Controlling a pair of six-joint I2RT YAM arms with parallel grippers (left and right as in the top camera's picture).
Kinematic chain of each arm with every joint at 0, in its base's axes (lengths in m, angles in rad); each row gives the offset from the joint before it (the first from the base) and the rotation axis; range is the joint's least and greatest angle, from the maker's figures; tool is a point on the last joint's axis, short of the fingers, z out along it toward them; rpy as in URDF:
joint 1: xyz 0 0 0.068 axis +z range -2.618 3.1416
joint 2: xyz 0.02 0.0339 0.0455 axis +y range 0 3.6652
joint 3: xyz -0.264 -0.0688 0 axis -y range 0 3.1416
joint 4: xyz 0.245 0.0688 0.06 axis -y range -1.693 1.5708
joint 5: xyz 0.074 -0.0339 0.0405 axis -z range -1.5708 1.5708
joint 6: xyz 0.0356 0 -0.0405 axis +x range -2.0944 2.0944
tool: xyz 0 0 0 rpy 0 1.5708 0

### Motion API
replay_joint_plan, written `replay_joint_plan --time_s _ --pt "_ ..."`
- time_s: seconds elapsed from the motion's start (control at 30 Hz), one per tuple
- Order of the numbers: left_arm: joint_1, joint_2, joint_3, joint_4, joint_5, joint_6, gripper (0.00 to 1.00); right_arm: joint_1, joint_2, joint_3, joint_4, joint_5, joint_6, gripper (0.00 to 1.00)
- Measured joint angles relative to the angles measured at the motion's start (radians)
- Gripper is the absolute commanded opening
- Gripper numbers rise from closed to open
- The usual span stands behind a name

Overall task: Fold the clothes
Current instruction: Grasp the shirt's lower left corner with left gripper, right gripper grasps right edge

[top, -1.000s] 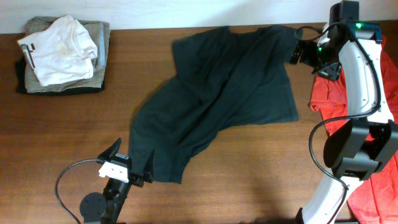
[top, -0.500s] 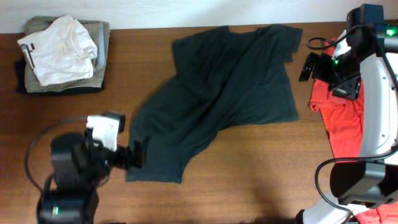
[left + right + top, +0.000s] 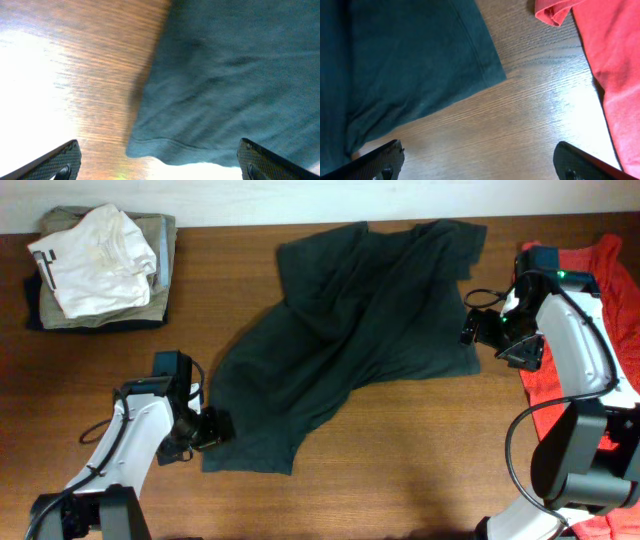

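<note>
I've got the dark tee point(image 3: 350, 330) lying rumpled mid-table, left gripper point(image 3: 207, 428) at its lower-left corner, right gripper point(image 3: 470, 330) by its right edge, both spread wide holding nothing, so I reckon pinching those corners comes next.

The spread cotton T-shirt point(image 3: 350, 330) is plain dark teal-green, the wood-grained table point(image 3: 420, 470) warm brown, the rumpled cloth garment point(image 3: 615, 75) plain bright red, and the crumpled white shirt point(image 3: 90, 265) bears a small black mark, above khaki folded clothes point(image 3: 165, 240).
</note>
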Motion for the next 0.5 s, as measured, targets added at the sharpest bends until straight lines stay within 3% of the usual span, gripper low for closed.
replay_joint_plan --time_s 0.07,0.5 --pt "0.000 0.000 -0.006 0.003 -0.030 -0.023 0.93 0.000 0.000 -0.041 0.034 0.002 0.000 0.99" --pt "0.002 0.057 -0.094 0.109 -0.032 -0.083 0.91 0.000 0.000 -0.046 0.060 -0.015 0.000 0.99"
